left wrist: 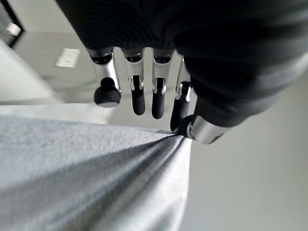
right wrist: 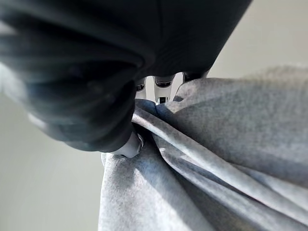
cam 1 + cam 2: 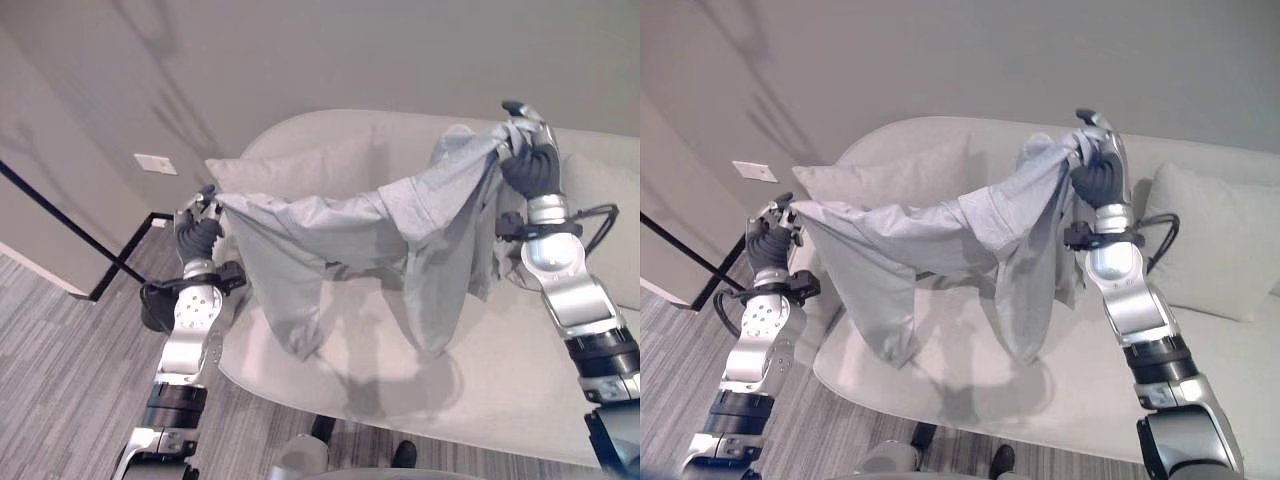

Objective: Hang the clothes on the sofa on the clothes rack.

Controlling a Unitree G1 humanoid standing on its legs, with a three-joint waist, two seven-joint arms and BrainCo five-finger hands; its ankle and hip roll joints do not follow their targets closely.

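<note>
Up close, left hand [image 1: 144,91] thumb pinching grey garment [image 1: 86,178] corner.

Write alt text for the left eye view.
Both robot hands, left hand and right hand, hold a grey cotton garment stretched in the air above a pale rounded sofa, with the right end higher.

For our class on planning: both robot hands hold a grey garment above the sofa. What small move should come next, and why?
Probably swing the garment left toward the black rack. The left robot hand and right robot hand each pinch an edge, so it hangs spread between them, clear of the sofa seat, and the rack stands off to the left.
</note>
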